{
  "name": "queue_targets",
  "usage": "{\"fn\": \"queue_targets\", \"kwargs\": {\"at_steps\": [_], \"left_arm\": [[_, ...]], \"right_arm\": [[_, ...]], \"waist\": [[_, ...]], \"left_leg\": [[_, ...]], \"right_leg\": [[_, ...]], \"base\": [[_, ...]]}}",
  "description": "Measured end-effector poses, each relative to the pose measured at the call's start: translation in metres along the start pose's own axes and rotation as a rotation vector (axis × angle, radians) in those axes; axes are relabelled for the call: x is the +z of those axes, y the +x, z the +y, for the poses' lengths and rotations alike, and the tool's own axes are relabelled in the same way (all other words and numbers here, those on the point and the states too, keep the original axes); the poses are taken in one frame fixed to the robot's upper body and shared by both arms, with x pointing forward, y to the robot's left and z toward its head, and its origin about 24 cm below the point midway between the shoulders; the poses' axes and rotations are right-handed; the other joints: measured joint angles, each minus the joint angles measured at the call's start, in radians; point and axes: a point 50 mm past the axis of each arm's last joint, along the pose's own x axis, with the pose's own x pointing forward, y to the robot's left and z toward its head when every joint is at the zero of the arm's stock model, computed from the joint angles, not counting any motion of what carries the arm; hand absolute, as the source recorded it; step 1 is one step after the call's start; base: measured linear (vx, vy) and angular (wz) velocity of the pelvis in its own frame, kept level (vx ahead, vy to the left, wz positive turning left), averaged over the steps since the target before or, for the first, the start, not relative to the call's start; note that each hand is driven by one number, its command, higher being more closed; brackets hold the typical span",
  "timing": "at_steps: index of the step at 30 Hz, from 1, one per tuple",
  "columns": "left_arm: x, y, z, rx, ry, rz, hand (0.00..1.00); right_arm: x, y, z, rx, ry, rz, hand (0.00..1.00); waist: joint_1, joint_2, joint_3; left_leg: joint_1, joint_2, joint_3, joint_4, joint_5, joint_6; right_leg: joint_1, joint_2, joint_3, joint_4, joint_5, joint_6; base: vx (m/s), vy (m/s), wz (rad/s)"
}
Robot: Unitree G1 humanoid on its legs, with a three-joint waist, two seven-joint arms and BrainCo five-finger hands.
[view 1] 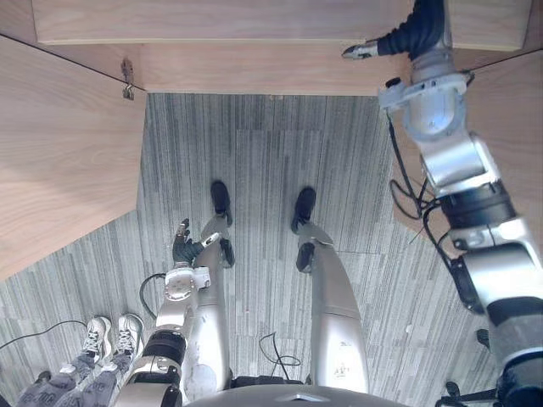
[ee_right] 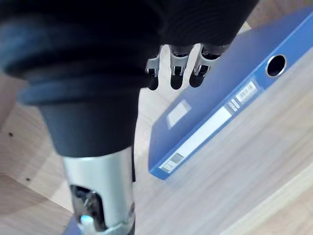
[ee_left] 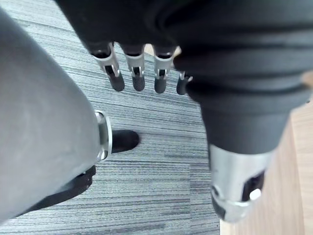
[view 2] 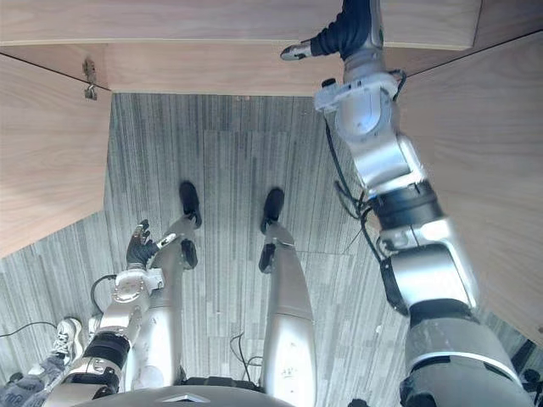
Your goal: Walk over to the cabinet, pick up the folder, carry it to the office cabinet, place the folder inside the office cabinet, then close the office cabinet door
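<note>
So the blue folder (ee_right: pixel 220 103) is lying flat on the wooden shelf (ee_right: pixel 254 161) inside the office cabinet, spine label facing out, sitting at a slant and not squared to the shelf. The right robot hand (ee_right: pixel 175 73) is reached in over it with its fingers straight and relaxed, not gripping anything. Can't tell if the fingertips are brushing the folder's edge or just hovering above it. The left robot hand (view 1: pixel 185 246) hangs down by the leg, fingers loose, nothing in it.

I'd say the placing is basically done, with the door closing left to do. Both doors, the left door (view 1: pixel 59 144) and the right door (view 2: pixel 501 153), stand wide open.

What I'd worry about:
- if those fingertips do touch the folder, pulling the arm out could drag it toward the shelf's front
- a crooked folder poking out could stop a door from shutting
- there's a person's shoes (view 1: pixel 106 335) on the carpet near the left door, so anything swinging that way could clip them
</note>
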Motion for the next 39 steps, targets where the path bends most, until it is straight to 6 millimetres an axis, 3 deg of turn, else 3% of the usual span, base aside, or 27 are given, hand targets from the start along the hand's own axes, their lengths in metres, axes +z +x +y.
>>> {"fn": "queue_targets", "kwargs": {"at_steps": [4,12,16,22,25,30,35,39], "left_arm": [[0.001,0.0,0.0,0.012,0.018,-0.009,0.0],[0.008,0.001,0.008,0.05,0.006,-0.038,0.0],[0.008,0.001,0.008,0.062,0.01,-0.041,0.0],[0.008,0.0,0.01,0.069,0.008,-0.053,0.0],[0.009,-0.003,0.014,0.076,0.006,-0.067,0.0],[0.009,-0.002,0.019,0.083,0.02,-0.075,0.0],[0.01,-0.002,0.023,0.09,0.032,-0.078,0.0],[0.011,-0.001,0.025,0.092,0.027,-0.082,0.0]], "right_arm": [[0.005,-0.017,0.013,-0.039,-0.005,-0.023,1.0],[0.005,-0.024,0.028,-0.048,-0.05,-0.019,1.0],[-0.01,-0.025,0.026,-0.059,-0.068,0.047,1.0],[-0.036,-0.021,0.017,-0.078,-0.133,0.157,1.0],[-0.042,-0.008,0.002,-0.061,-0.216,0.146,1.0],[-0.062,-0.002,-0.017,-0.048,-0.303,0.21,1.0],[-0.066,0.012,-0.042,-0.065,-0.367,0.224,1.0],[-0.067,0.021,-0.042,-0.05,-0.394,0.235,1.0]], "waist": [[-0.003,-0.009,-0.001],[0.005,-0.009,-0.001],[0.013,-0.009,-0.001],[0.018,-0.009,-0.001],[0.018,-0.01,-0.001],[0.021,-0.01,0.0],[0.021,-0.011,0.0],[0.021,-0.012,0.001]], "left_leg": [[0.008,0.0,0.008,0.001,-0.003,0.002],[0.008,-0.001,0.007,0.0,-0.003,0.002],[0.008,-0.003,0.007,-0.002,-0.003,0.002],[-0.004,-0.009,0.006,-0.005,-0.004,0.004],[-0.036,-0.013,0.004,0.0,-0.005,0.005],[-0.052,-0.012,-0.01,0.017,-0.01,0.009],[-0.099,-0.011,0.0,0.044,-0.018,0.009],[-0.12,-0.008,0.01,0.048,-0.019,0.01]], "right_leg": [[0.003,-0.001,0.003,-0.002,-0.003,0.006],[0.003,-0.003,0.002,0.001,-0.003,0.005],[0.001,-0.004,0.001,0.001,-0.007,0.008],[-0.01,-0.01,-0.003,0.003,-0.012,0.009],[-0.04,-0.017,-0.002,0.012,-0.007,0.005],[-0.044,-0.019,-0.012,0.019,-0.008,0.005],[-0.095,-0.023,-0.002,0.04,-0.011,0.006],[-0.124,-0.026,0.0,0.045,-0.01,0.005]], "base": [[0.02,-0.011,-0.04],[0.02,-0.004,0.0],[0.0,0.0,0.0],[0.0,0.0,0.02],[0.03,0.003,0.04],[0.02,0.0,0.03],[-0.01,0.0,-0.03],[0.0,-0.01,-0.06]]}}
